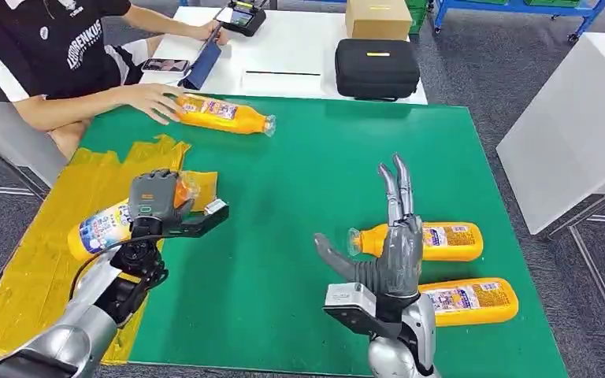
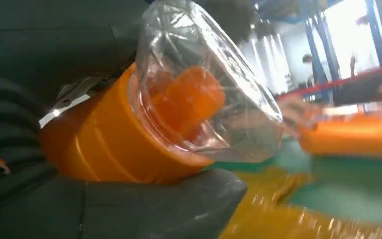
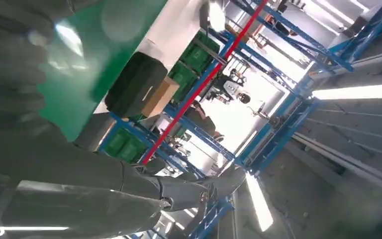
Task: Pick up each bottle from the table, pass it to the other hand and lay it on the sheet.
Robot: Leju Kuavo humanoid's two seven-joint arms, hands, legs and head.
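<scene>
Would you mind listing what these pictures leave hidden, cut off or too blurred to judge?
- Held bottle: in the head view the left hand covers its middle.
- Its label: cut off in the left wrist view, where the cap end shows.
- Far bottle: its base is under a person's hand.
- Right hand: its fingers are blurred in the right wrist view.

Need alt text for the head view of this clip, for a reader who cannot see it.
The robot's left hand holds an orange bottle over a yellow sheet on a green table, while its right hand is raised open near two more bottles. A person's hand rests on a fourth bottle.
</scene>
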